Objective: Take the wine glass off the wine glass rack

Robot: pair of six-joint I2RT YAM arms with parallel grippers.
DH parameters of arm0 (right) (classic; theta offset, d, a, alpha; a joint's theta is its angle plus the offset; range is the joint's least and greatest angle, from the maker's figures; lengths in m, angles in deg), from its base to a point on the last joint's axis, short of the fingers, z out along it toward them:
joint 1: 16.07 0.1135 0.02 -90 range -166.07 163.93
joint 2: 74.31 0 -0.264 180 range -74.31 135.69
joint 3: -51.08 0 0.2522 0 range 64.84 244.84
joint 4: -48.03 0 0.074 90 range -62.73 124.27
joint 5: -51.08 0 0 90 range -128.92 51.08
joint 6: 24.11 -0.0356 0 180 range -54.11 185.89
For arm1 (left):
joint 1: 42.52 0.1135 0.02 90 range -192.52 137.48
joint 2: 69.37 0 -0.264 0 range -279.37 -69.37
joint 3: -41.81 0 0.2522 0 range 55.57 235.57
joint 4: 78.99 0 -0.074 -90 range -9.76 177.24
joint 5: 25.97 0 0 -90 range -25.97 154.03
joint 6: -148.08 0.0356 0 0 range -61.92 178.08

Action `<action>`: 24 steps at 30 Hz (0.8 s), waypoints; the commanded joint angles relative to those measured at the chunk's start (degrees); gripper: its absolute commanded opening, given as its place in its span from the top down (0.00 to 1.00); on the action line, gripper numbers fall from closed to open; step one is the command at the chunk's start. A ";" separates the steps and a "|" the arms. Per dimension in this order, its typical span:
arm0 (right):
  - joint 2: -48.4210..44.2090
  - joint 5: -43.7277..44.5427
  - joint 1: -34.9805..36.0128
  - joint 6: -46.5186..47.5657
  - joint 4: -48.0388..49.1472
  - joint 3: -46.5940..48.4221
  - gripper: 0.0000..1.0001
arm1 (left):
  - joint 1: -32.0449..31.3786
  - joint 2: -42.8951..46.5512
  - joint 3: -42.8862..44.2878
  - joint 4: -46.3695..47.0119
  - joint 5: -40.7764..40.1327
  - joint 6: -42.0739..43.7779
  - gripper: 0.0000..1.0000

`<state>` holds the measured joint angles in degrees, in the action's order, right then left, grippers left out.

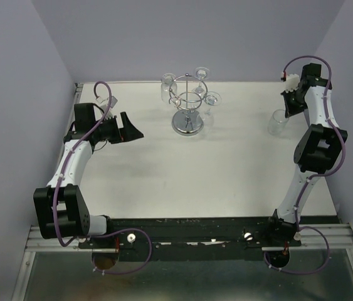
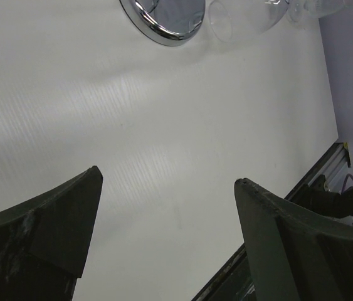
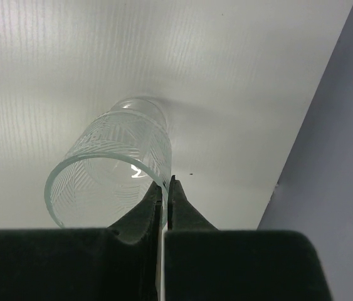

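The wine glass rack [image 1: 187,106] stands at the far middle of the table [image 1: 214,182], between the two arms and touched by neither. The left gripper [image 1: 133,127] hangs over bare table, left of the rack and a little nearer the arm bases. Its jaws are spread wide and point toward the stand, with nothing between them. In the left wrist view the rack's mirrored round base [image 2: 163,22] sits at the top edge, well apart from the fingers [image 2: 63,213].

The right gripper [image 1: 287,108] is far off to the right of the rack, near the right wall. Its jaws are drawn almost together, and the rim of a patterned glass [image 3: 110,169] runs into the thin slit between them, so they appear to pinch its wall. That glass stands mouth up on the table near the right edge.

There is one rack and one patterned glass. Wine glasses [image 1: 168,84] hang around the ring of hooks. Three are plain and there may be a fourth, but the clear bowls overlap too much for a sure count.

The table is white and matt with a faint ribbed grain. Pale lilac walls [image 1: 182,31] close it in on the left, back and right. A black bar [image 1: 189,238] on a metal rail carries the arm bases along the near edge.
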<state>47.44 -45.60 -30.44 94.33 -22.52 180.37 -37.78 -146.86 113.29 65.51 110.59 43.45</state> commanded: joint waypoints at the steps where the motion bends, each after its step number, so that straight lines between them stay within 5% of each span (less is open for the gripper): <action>1: 0.94 2.28 -0.39 -1.38 1.25 2.34 0.90 | -0.42 -0.90 1.26 -1.20 5.20 1.54 0.01; 4: 1.03 2.72 -0.48 -1.99 1.34 2.34 0.77 | -0.60 -1.43 1.17 -0.85 7.04 1.80 0.01; 19: -5.64 1.94 -0.39 -3.13 1.69 4.18 0.58 | -3.50 -1.43 1.97 0.47 5.82 3.21 0.01; 22: -8.45 -2.35 -0.13 -2.79 0.20 5.41 0.55 | -3.94 -0.29 -0.66 3.53 2.41 1.37 0.01; 24: -12.31 -10.42 0.83 -1.30 -0.77 4.80 0.43 | -3.94 -0.29 -1.90 4.16 -2.60 0.57 0.01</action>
<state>43.38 -45.40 -30.42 91.84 -21.95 182.97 -41.41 -148.24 113.90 66.05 114.31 44.71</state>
